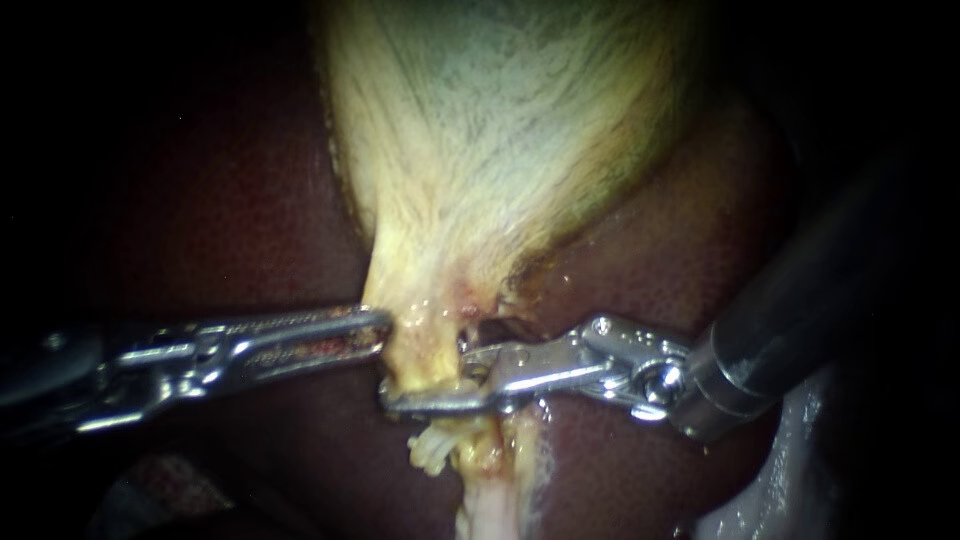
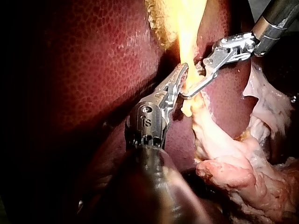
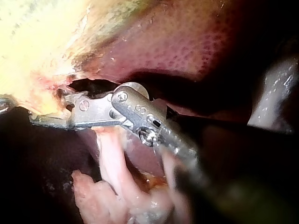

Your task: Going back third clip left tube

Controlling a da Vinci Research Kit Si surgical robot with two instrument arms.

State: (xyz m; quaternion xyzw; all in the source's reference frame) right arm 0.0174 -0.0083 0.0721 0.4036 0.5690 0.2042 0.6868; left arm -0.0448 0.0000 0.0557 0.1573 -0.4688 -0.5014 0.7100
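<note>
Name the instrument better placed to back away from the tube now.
Right. The right instrument has open jaws straddling the tube under the gallbladder, so it can likely just draw back along its shaft; the left instrument sits against the gallbladder's neck.

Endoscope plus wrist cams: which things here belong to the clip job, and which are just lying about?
In the job: right instrument, tube, left instrument gripping the gallbladder.
Just there: liver, loose pale tissue beside the tube.
</note>
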